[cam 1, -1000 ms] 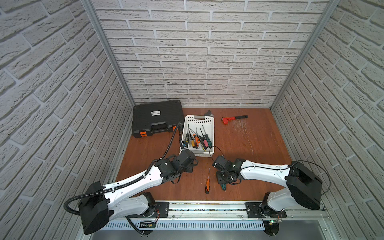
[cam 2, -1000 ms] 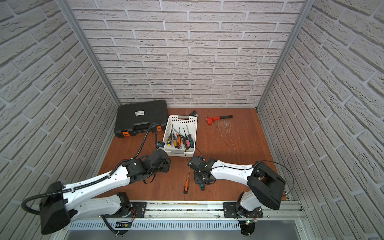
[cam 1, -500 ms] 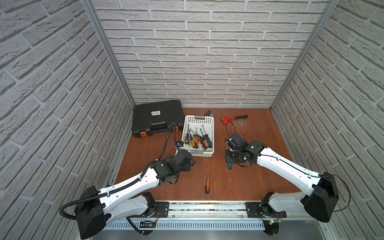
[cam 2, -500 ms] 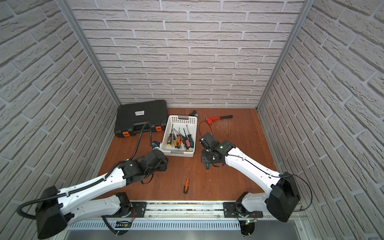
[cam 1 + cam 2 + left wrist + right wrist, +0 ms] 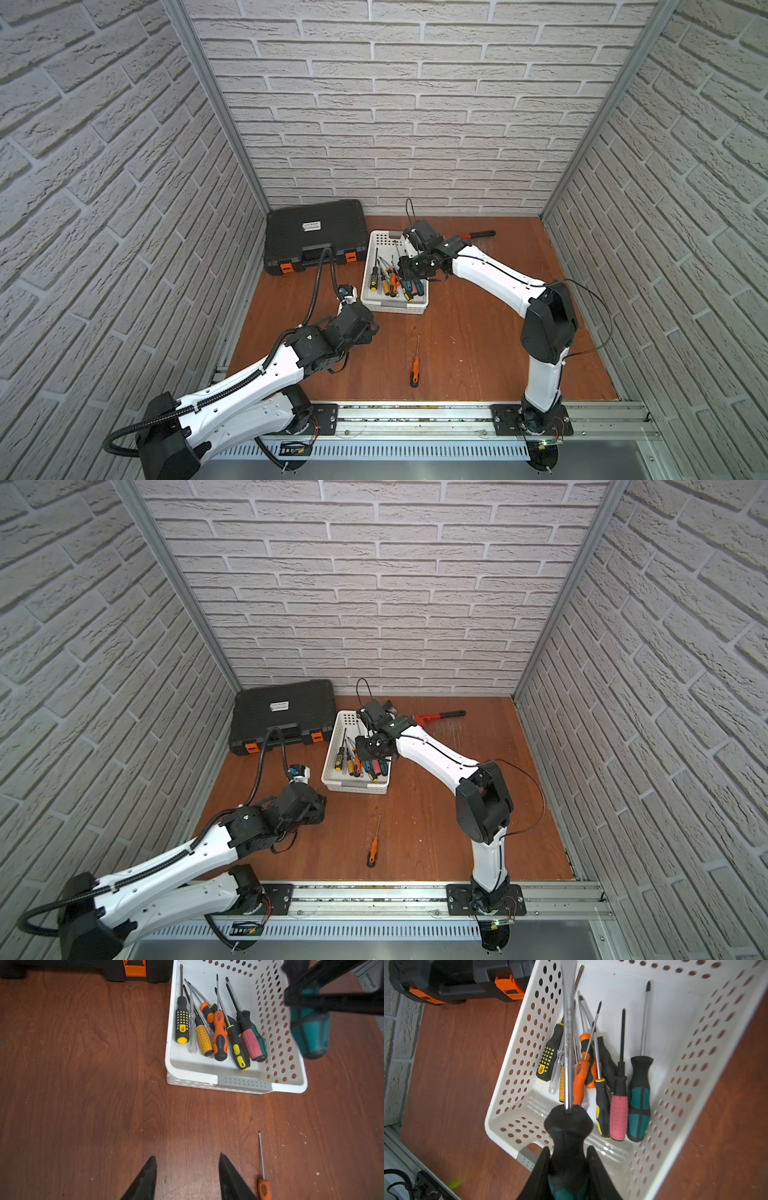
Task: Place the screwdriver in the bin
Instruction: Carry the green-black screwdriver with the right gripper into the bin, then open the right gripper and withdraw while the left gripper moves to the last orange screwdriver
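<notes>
Now: carry step near its end. The right end effector (image 5: pixel 568 1148) grips a teal-and-black-handled screwdriver (image 5: pixel 566 1126), hanging over the white perforated plastic bin (image 5: pixel 517 1043), shaft above the tools inside. The left end effector (image 5: pixel 187 1156) is part-open, empty. Next, likely: lower slightly and release within the walls.

readable text: none | black case (image 5: pixel 316 249) label (image 5: pixel 311 226): too small | screwdriver (image 5: pixel 568 1132) shaft stamp: blurred

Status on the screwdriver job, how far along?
Done: several screwdrivers lie in the bin. In hand: right hand grips a green-handled screwdriver above the bin, not released. To do: orange screwdriver on the table, beside the open, empty left hand.
</notes>
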